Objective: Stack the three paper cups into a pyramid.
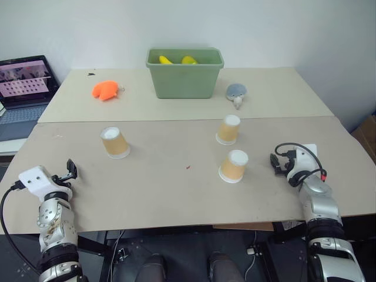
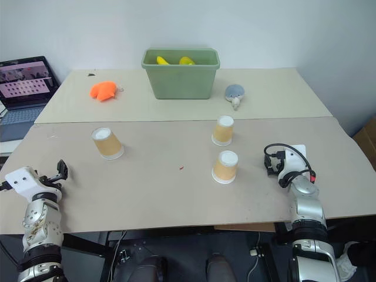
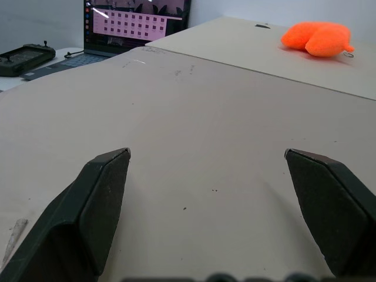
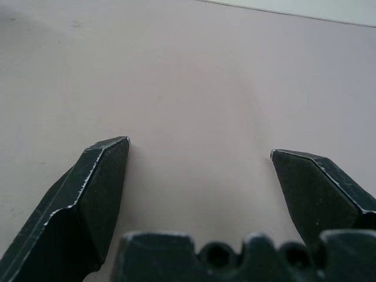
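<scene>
Where cups (image 1: 233,166) scatter, green bin (image 1: 184,73) behind.

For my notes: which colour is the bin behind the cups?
Green bin, best in the left eye view.

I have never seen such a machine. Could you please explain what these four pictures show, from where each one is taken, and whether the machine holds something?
This is a robot with two arms. The two wide pictures come from cameras in its head, looking down over a table. The other two come from cameras on its wrists; the dark wedges there are fingers.

The left hand and the right hand are both open and hold nothing.

On the table stand three paper cups upside down and apart: one on the left, two on the right. No cup is stacked yet. Behind them are a green bin, an orange toy and a grey toy. A laptop stands at the left.
</scene>
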### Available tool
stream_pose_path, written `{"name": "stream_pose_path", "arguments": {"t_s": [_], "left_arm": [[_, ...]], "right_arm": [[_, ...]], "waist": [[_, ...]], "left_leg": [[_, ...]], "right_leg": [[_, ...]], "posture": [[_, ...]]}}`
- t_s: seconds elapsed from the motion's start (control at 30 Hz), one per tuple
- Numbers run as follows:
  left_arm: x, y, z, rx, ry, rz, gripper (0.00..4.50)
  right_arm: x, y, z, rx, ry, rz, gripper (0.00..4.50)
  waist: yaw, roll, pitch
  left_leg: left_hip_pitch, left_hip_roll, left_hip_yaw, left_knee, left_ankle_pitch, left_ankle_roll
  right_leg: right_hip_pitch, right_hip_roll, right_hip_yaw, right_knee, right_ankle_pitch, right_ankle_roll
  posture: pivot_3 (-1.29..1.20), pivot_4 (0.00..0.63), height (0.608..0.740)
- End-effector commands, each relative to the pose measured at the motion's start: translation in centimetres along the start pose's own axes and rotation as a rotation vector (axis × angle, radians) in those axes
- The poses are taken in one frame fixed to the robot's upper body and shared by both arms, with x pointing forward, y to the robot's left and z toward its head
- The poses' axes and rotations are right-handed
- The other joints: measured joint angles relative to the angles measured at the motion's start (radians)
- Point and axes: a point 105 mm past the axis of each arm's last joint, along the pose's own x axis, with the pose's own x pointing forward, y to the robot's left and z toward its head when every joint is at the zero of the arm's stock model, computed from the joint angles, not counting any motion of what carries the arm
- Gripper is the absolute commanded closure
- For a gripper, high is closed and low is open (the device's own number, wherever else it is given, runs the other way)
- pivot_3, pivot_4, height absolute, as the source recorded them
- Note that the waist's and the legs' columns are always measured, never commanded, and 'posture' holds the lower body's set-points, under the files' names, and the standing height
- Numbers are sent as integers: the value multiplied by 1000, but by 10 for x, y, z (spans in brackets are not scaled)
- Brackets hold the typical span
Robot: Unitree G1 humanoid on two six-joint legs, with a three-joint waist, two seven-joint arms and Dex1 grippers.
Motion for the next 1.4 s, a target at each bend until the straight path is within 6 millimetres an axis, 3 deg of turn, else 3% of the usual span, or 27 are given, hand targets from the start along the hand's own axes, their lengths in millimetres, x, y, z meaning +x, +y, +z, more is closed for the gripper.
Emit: {"name": "stream_pose_path", "arguments": {"t_s": [0.03,0.1,0.2,0.3,0.4,0.5,0.63,0.7,0.8,0.87,0.97,1.1,1.27,1.4], "left_arm": [[4,-15,14,-3,-41,-86,0],[2,-43,26,-50,-58,-240,0],[-22,-98,47,-57,-85,-554,0],[-73,-151,59,-58,-47,-940,0],[-124,-177,47,36,85,-1254,0],[-150,-188,36,147,167,-1428,0],[-160,-195,33,213,184,-1530,0],[-160,-200,32,221,182,-1556,0],[-160,-206,30,221,185,-1584,0],[-161,-208,28,224,192,-1601,0],[-161,-211,26,225,199,-1617,0],[-161,-213,25,224,198,-1623,0],[-161,-214,25,224,198,-1623,0],[-160,-212,25,230,201,-1615,0]], "right_arm": [[3,4,3,-1,-17,0,24],[4,5,-1,2,-5,-6,24],[4,7,-7,-8,21,2,24],[4,8,-9,-11,31,14,24],[4,8,-8,-18,34,27,24],[2,9,-5,-40,34,80,24],[-15,7,2,-72,45,257,24],[-39,18,6,-72,69,471,24],[-97,51,17,-98,109,910,24],[-110,60,24,-131,126,1006,24],[-108,77,41,-207,87,1051,24],[-88,97,67,-250,-12,1005,24],[-78,103,76,-268,-49,960,24],[-82,110,82,-258,-79,987,24]], "waist": [[0,0,0],[2,0,0],[2,-2,0],[-5,-2,0],[-9,-1,0],[-10,1,1],[1,2,2],[8,4,3],[19,8,5],[11,9,6],[-4,8,6],[-3,8,6],[22,8,6],[36,8,7]], "left_leg": [[0,0,0,0,0,0],[0,0,0,0,0,0],[-1,0,0,0,0,0],[-2,1,0,0,0,0],[-1,1,1,-2,-1,-1],[1,1,1,-3,-1,-1],[1,1,1,-3,-1,-1],[0,1,1,-3,-1,0],[-5,0,-1,-2,-2,1],[-5,0,0,-2,-3,3],[-3,1,1,-1,-3,3],[0,3,0,-1,-3,3],[-6,0,-1,0,-4,4],[-8,-2,-1,2,-4,4]], "right_leg": [[0,0,0,0,0,0],[0,0,0,0,0,0],[0,0,0,0,0,0],[0,0,0,-1,0,0],[0,0,2,-1,0,-1],[0,1,2,0,-1,-1],[1,1,2,-1,-1,-1],[0,1,2,-3,-1,-1],[0,0,-1,-7,-2,0],[0,0,0,-7,-2,0],[0,2,2,-7,-1,0],[1,5,4,-7,-3,4],[-3,2,2,-7,-2,1],[-3,-1,1,-8,-1,2]], "posture": [[0,150,732],[0,150,732],[0,150,732],[0,150,732],[0,150,732],[0,150,732],[0,150,732],[0,150,732],[0,150,732],[0,150,732],[0,150,732],[0,150,732],[0,150,732],[0,150,732]]}}
